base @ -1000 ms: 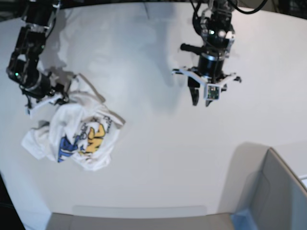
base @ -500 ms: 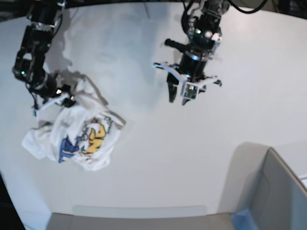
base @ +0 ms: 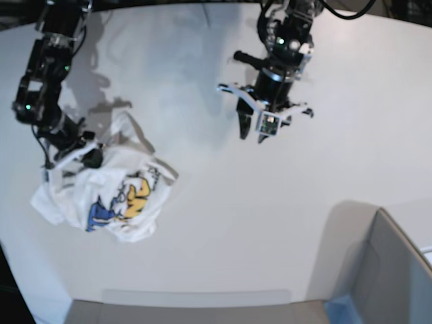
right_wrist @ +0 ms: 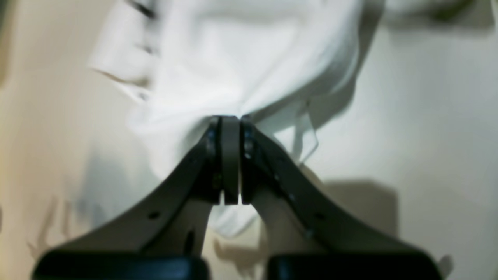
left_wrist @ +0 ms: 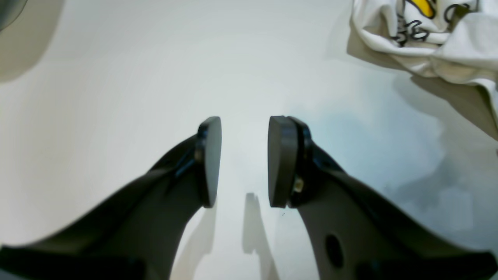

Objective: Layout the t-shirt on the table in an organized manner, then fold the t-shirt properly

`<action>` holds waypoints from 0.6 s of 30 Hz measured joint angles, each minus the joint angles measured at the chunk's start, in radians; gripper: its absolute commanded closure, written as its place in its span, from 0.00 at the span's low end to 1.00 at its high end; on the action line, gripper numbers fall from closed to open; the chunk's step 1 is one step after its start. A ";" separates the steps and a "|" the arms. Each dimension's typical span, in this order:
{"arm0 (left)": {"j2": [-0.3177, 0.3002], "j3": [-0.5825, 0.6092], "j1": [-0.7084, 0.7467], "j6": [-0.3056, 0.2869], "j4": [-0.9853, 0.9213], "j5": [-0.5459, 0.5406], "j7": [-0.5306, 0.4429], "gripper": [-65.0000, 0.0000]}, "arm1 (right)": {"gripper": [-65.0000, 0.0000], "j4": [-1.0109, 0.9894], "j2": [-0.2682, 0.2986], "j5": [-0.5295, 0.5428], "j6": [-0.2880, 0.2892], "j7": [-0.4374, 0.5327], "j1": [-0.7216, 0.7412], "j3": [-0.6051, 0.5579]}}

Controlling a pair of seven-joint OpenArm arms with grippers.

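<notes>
The white t-shirt [base: 108,196] lies crumpled at the left of the white table [base: 223,223], with its blue and yellow print facing up. My right gripper [base: 91,156] is shut on a bunch of the shirt's white cloth at its upper edge; the right wrist view shows the jaws [right_wrist: 230,120] closed with cloth [right_wrist: 253,70] pinched between them. My left gripper [base: 251,133] hangs over bare table at the upper middle, well to the right of the shirt. Its fingers [left_wrist: 208,159] are apart and hold nothing. The shirt's edge [left_wrist: 428,42] shows at the top right of the left wrist view.
A grey box [base: 391,270] with a blue corner [base: 341,307] stands at the front right. The table's curved far edge [base: 169,7] runs behind both arms. A grey strip [base: 196,297] lies along the front edge.
My right gripper has moved toward the front and has just closed on the cloth. My left gripper has moved left toward the shirt and stays open.
</notes>
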 measured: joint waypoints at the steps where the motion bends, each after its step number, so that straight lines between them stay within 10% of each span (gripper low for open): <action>1: 0.000 0.000 0.001 0.000 0.000 0.000 -0.003 0.67 | 1.00 0.060 -0.005 -0.011 -0.003 -0.006 -0.006 0.034; 12: 0.005 0.286 -0.097 0.003 -0.090 0.000 -0.022 0.65 | 1.00 0.243 0.026 -0.007 -0.001 -0.001 -0.017 0.422; 18: 0.015 0.398 -0.179 0.010 -0.183 -0.002 0.002 0.64 | 1.00 0.239 0.031 -0.008 0.029 -0.111 -0.107 0.439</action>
